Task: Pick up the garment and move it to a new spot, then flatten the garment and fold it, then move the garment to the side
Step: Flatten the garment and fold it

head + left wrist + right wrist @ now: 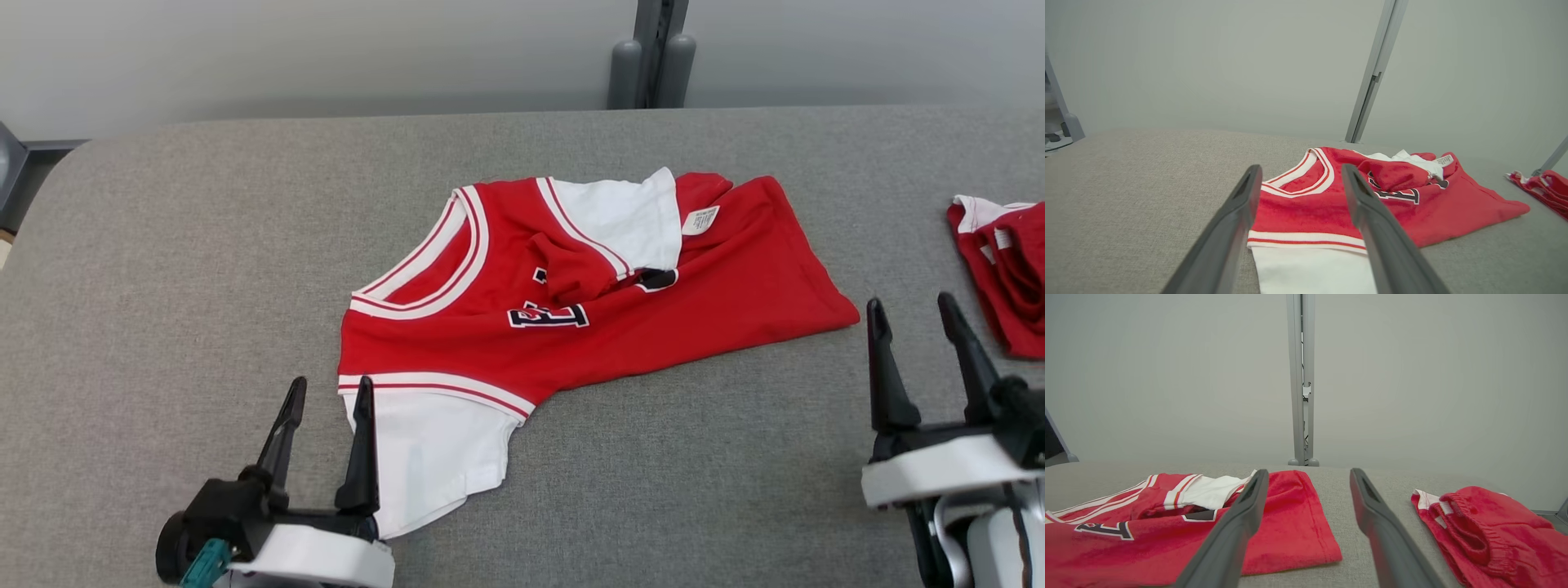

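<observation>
A rumpled red-and-white knit jersey [604, 310] lies on the grey fabric table [204, 245], sleeve [424, 457] just ahead of the spread left claw [331, 388], hem [816, 257] left of the spread right claw [911, 302], probably for a two-handed lift.

A grey fabric-covered counter [204, 245] spans the frame, its far corner rounded at the upper left. Behind it stands a plain pale grey wall [326, 49], evenly lit. A grey metal post [660, 24] rises against the wall at the top, right of centre, with two rounded grey feet [627, 73] at its base.
</observation>
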### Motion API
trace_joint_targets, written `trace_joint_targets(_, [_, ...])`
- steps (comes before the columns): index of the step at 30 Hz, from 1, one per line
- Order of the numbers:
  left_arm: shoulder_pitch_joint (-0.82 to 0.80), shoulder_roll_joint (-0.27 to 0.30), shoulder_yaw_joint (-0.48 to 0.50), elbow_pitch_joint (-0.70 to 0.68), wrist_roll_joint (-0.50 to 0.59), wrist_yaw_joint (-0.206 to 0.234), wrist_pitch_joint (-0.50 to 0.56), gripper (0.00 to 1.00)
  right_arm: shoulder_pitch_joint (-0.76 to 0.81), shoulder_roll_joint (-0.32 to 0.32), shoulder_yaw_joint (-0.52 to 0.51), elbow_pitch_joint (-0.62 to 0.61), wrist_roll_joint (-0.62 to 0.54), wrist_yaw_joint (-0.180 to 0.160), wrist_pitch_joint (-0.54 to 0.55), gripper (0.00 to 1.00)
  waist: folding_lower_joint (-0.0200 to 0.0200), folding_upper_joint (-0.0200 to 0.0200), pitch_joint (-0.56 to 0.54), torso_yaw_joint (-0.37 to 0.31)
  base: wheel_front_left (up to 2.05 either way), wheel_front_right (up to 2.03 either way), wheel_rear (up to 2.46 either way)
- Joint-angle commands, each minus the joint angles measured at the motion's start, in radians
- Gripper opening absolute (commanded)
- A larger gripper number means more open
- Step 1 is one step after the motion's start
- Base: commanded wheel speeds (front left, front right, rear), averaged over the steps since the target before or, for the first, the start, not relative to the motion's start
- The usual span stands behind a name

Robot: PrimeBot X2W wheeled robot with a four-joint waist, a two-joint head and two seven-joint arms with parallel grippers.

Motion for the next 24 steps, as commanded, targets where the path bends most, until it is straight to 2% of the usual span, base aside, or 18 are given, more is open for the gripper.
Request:
trace_joint_targets(1, [0.019, 0.002, 0.013, -0.003, 0.009, -0.004, -0.004, 1.00, 0.032, 0.009, -0.007, -0.028, -0.008, 0.000, -0.006, 1.00, 0.0000, -0.0001, -0.012, 0.002, 0.00, 0.00, 0.00])
trace_joint_targets(9, [0.074, -0.006, 0.041, -0.010, 0.013, -0.015, -0.004, 1.00, 0.114, 0.032, 0.006, -0.075, -0.024, 0.000, -0.006, 1.00, 0.0000, -0.0001, -0.055, 0.008, 0.00, 0.00, 0.00])
trace_joint_targets(24, [0.094, -0.015, 0.046, -0.001, 0.025, -0.027, -0.004, 1.00, 0.134, 0.034, 0.033, -0.056, 0.030, 0.000, -0.006, 1.00, 0.0000, -0.0001, -0.098, 0.026, 0.00, 0.00, 0.00])
